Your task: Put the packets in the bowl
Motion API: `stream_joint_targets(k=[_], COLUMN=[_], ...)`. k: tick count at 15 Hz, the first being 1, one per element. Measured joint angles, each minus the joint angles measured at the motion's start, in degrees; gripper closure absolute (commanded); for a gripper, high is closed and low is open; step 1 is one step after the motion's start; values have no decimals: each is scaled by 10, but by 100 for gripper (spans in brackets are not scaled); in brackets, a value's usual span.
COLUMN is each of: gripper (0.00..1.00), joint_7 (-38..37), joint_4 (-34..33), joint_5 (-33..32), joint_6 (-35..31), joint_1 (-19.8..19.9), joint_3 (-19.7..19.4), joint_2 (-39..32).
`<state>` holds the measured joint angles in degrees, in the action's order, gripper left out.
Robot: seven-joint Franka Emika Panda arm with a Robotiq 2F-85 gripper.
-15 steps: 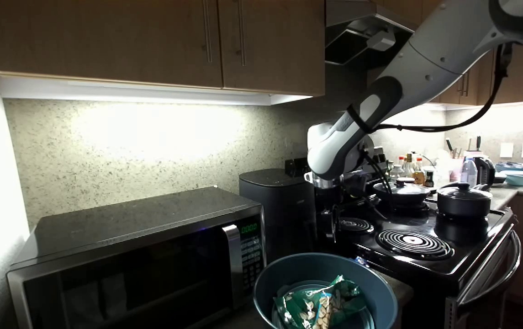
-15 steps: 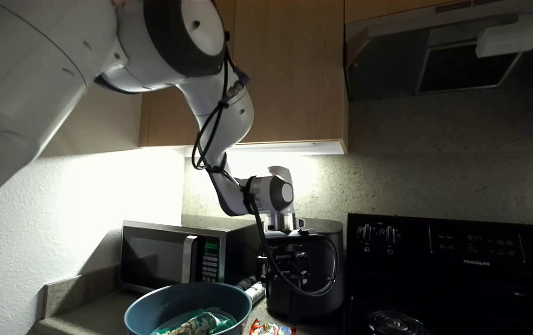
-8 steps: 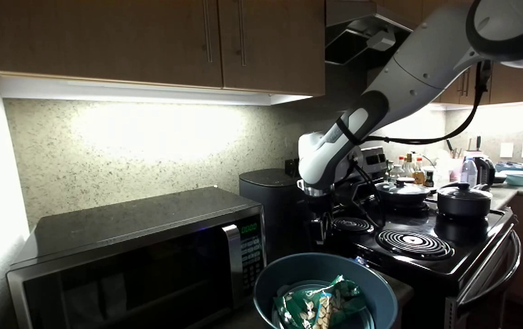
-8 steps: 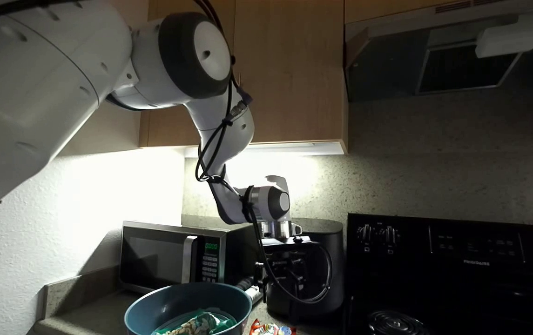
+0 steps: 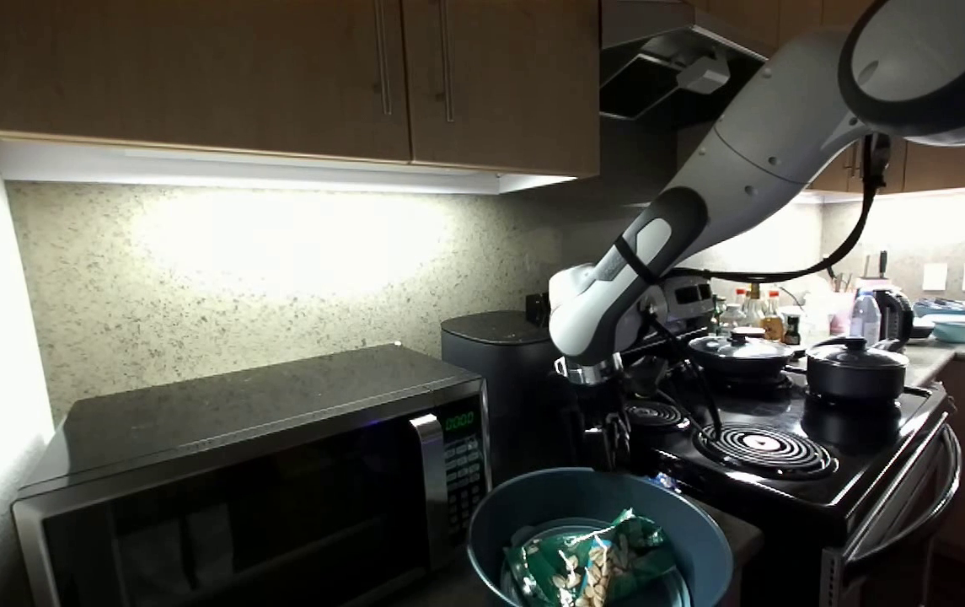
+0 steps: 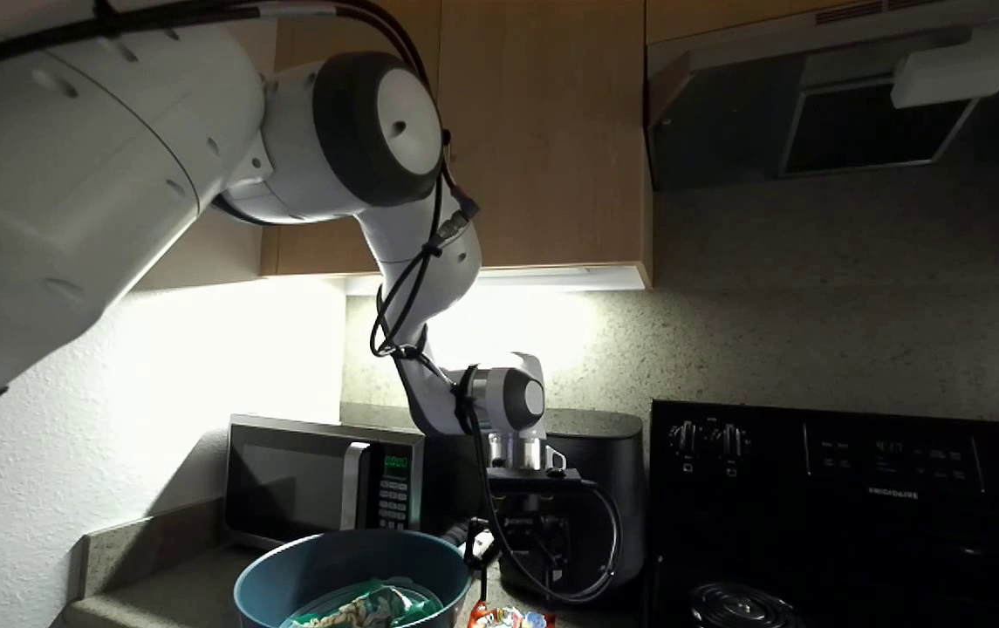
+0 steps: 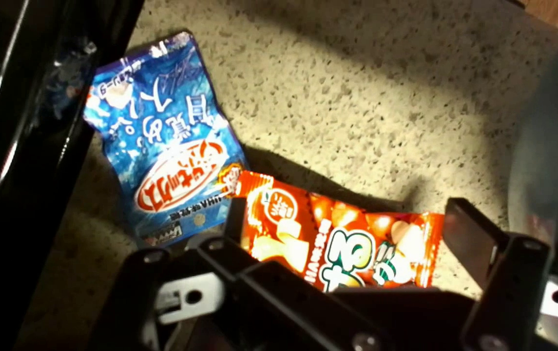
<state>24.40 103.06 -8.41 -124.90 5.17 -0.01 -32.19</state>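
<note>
An orange-red packet lies on the counter, framed by my open gripper in the wrist view. The fingers stand wide apart near its two ends; whether they touch it I cannot tell. Its lower side is hidden by the gripper body. A blue packet lies beside it, overlapping its end in that view. The large blue-grey bowl shows in both exterior views and at the right edge of the wrist view. Inside rests a green packet with nuts pictured on it. In an exterior view the orange-red packet sits right of the bowl.
A microwave and a dark rounded appliance stand behind the bowl. The stove borders the counter beside the blue packet, with a lidded pot on it. Overhead are cabinets.
My arm has come down, bringing the gripper lower, close to the orange-red packet. The fingers stay apart. Bowl and packets keep their places.
</note>
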Motion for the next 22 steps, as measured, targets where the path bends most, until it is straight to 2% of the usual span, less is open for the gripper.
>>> stream_joint_targets(k=[5, 14, 18, 22], gripper=[0, 0, 0, 0], joint_7=[5, 0, -36, -38], joint_4=[-31, -50, -31, 15], joint_5=[4, 51, 45, 45], joint_6=[39, 37, 63, 84], joint_1=[7, 28, 26, 26], joint_3=[10, 13, -6, -12], joint_2=[-17, -15, 9, 44])
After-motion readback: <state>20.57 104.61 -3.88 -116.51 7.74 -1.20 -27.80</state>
